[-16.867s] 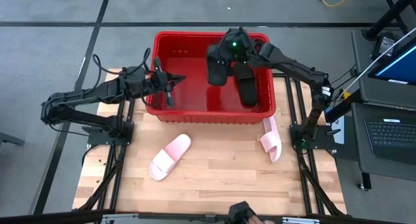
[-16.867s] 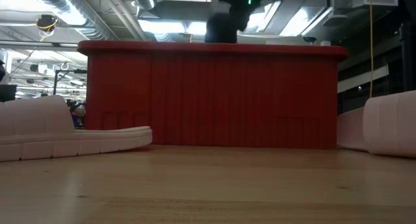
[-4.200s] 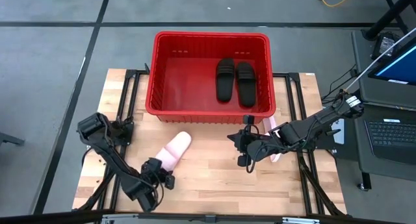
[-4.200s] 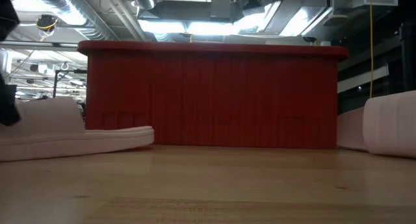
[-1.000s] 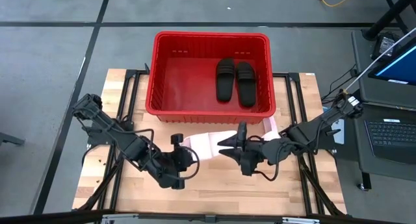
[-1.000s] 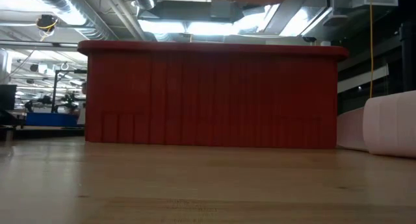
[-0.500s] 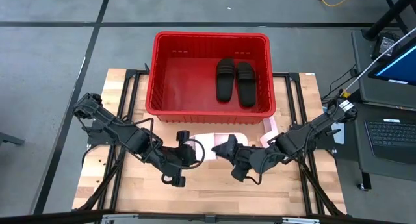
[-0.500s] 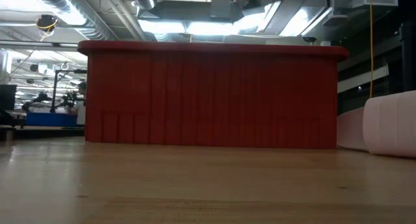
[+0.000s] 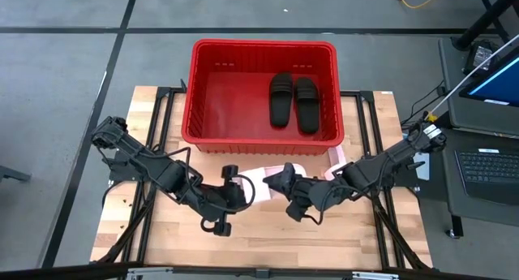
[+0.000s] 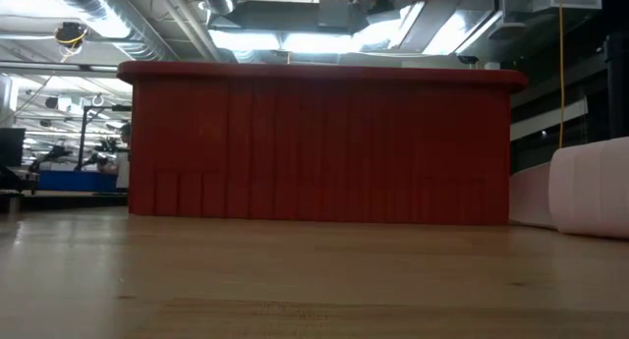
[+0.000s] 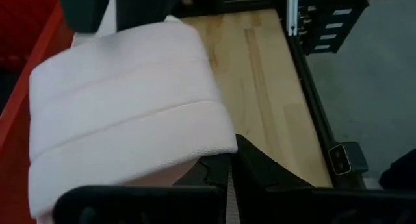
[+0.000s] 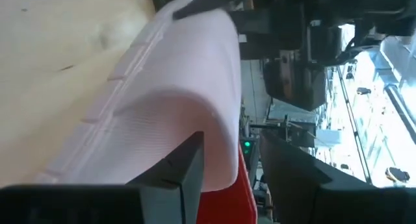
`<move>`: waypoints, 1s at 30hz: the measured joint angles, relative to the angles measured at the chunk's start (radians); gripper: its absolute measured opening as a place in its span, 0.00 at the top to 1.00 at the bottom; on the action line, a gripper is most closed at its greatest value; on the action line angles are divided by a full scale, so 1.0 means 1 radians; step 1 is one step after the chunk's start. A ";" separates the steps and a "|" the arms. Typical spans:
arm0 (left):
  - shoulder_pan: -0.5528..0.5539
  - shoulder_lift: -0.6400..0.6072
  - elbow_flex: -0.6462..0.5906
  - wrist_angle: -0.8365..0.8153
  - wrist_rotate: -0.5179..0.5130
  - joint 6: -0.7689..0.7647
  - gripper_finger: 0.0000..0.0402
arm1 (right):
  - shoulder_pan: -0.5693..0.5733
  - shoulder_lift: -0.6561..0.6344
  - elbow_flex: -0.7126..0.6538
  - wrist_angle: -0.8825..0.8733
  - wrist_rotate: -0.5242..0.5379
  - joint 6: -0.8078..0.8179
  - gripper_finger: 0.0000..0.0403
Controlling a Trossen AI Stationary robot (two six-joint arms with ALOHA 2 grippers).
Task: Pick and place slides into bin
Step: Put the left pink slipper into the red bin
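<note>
A pale pink slide (image 9: pixel 268 173) hangs above the table's middle, just near of the red bin (image 9: pixel 195 93). My left gripper (image 9: pixel 246 185) is shut on the slide's left end. My right gripper (image 9: pixel 281 183) is open at its right end. In the right wrist view, its fingers (image 12: pixel 185 165) stand on either side of the wide strap (image 12: pixel 195 81). Two black slides (image 9: pixel 280 97) (image 9: pixel 306 104) lie side by side on the bin's floor. A second pink slide (image 9: pixel 336 161) lies on its side by the bin's near right corner. My left gripper pinches a thin pale edge of the slide (image 11: pixel 229 185) between its two fingers, just under the wide strap (image 11: pixel 130 113). It comes from the table's left, slanting down. The slide is lifted clear of the table. My right gripper: I cannot tell whether its fingers touch the slide.
The bin (image 10: pixel 324 142) stands at the table's far edge and rises as a red wall in the low view. The second pink slide (image 10: pixel 590 187) shows at that view's right. Bare wood lies near of both grippers. A laptop desk stands off the table's right.
My right gripper has rolled, sunk a little and gone toward the table's near edge, closing in on the slide's free end. My left gripper has turned with the slide. The slide looks about as long from above as a second ago, strap showing.
</note>
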 joint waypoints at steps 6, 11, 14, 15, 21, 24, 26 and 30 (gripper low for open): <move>0.000 0.000 0.000 0.014 0.024 0.001 0.99 | -0.027 0.000 0.000 0.001 -0.078 -0.004 0.65; 0.000 0.000 0.000 0.016 0.019 0.000 0.99 | -0.033 0.000 0.000 0.002 -0.079 -0.004 0.79; 0.006 0.000 0.000 0.016 0.012 0.001 0.99 | -0.032 0.000 0.000 0.004 -0.078 -0.004 0.93; 0.008 0.000 0.000 0.015 0.009 0.001 0.99 | -0.032 0.000 0.000 0.004 -0.078 -0.004 0.96; 0.032 0.000 0.000 -0.021 -0.041 0.018 0.99 | -0.034 -0.003 0.000 -0.003 -0.055 0.063 0.97; 0.053 0.000 0.000 -0.069 -0.067 0.002 0.99 | -0.028 -0.004 0.000 -0.010 0.009 0.074 0.98; 0.068 0.000 0.000 -0.102 -0.095 -0.018 0.99 | -0.025 -0.004 0.000 -0.011 0.068 0.074 0.98; 0.090 0.000 0.000 -0.123 -0.117 -0.027 0.99 | -0.020 -0.005 0.000 -0.034 0.121 0.078 0.98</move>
